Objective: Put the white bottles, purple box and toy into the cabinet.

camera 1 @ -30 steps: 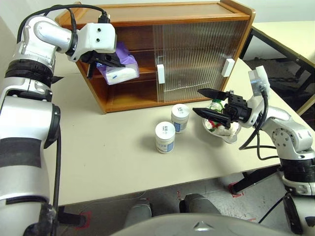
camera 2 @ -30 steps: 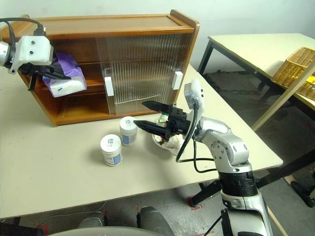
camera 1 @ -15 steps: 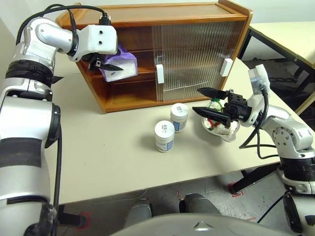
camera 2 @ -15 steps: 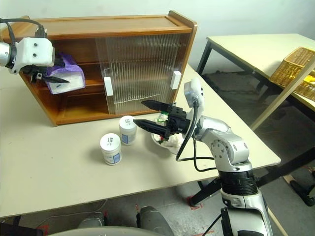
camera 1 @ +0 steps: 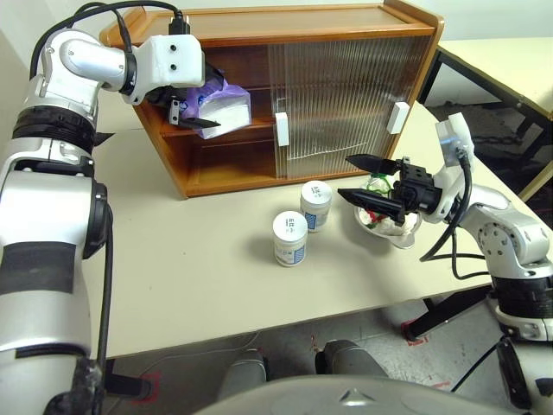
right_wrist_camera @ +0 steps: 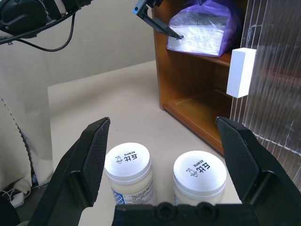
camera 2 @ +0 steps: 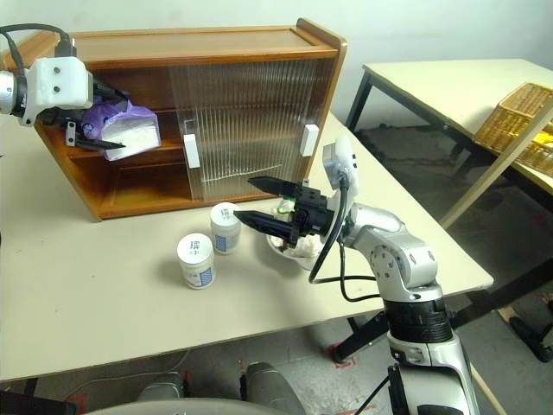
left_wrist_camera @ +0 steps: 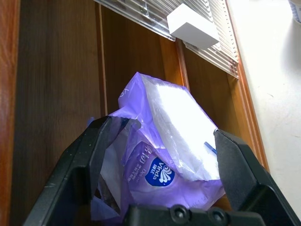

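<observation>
The left arm is reaching up and across to the open side of the wide brown wooden cabinet [camera 1: 285,52] with see-through ribbed sliding doors. Its left pincer [camera 1: 192,115] is pointing a little downward with its two black fingers spread wide apart. The soft purple plastic tissue box [camera 1: 220,104] is lying on the middle shelf [camera 1: 251,126], between those fingers, and the fingers are not squeezing it.

The right arm is bending across the front, and its right pincer [camera 1: 356,178] is pointing level toward the left, wide open and holding nothing. It is hanging just above the table [camera 1: 190,259], near the two short white plastic bottles [camera 1: 290,239] [camera 1: 316,206], which are standing upright side by side. The small white plush toy [camera 1: 380,216] is sitting in a clear glass bowl [camera 1: 396,235] behind that pincer.
</observation>
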